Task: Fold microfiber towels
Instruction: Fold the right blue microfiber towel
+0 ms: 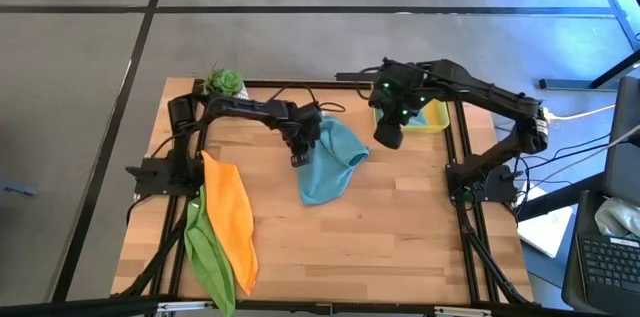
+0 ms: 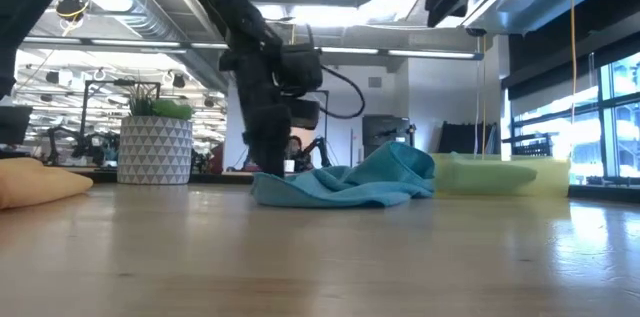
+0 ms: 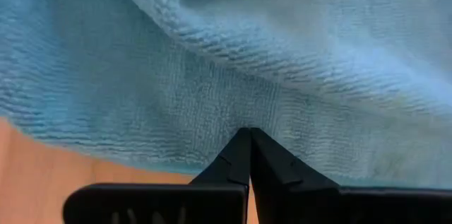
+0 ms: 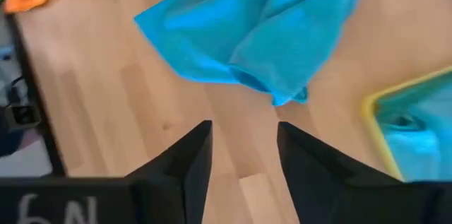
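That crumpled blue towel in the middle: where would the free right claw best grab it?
Probably the loose corner of the teal towel pointing toward the right gripper, coming from above. That corner is a raised fold on bare wood, while the left gripper is shut at the opposite edge.

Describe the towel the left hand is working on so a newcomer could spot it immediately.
Start at the wooden table and look to its middle. The crumpled teal towel lies there, the left hand shut at its edge. Unlike the orange towel and green towel, it lies alone.

bare table front-right, towels crowding left
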You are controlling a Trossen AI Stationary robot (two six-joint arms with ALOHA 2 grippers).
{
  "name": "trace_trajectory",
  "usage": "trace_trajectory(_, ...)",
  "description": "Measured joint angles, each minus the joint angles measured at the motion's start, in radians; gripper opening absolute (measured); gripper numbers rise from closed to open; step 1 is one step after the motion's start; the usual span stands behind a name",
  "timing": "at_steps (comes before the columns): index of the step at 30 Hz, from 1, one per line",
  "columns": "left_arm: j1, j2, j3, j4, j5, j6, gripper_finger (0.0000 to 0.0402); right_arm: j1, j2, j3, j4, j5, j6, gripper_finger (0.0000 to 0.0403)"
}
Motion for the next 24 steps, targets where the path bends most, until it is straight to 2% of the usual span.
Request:
trace_trajectory(6,0.023,0.002,-0.009,-0.155,-0.043,0.000,0.0000,0.000,-0.008,0.000,0.036,0.039,0.005,0.0162)
trace_trajectory(12,0.065,0.005,-0.019,-0.435,-0.169,-0.090,0.0000,0.001,0.016,0.000,0.096,0.039,0.006,0.0162)
trace_trajectory(14,0.076,0.001,-0.022,-0.505,-0.180,-0.114,0.0000,0.001,0.030,0.000,0.101,0.029,0.005,0.0162)
trace_trajectory(18,0.079,-0.017,-0.028,-0.556,-0.185,-0.129,0.0000,0.006,0.069,0.000,0.103,-0.032,0.000,0.0162)
trace_trajectory(24,0.069,-0.145,-0.026,-0.547,-0.203,-0.191,0.0000,0.056,0.144,0.000,0.103,-0.115,-0.066,0.0162)
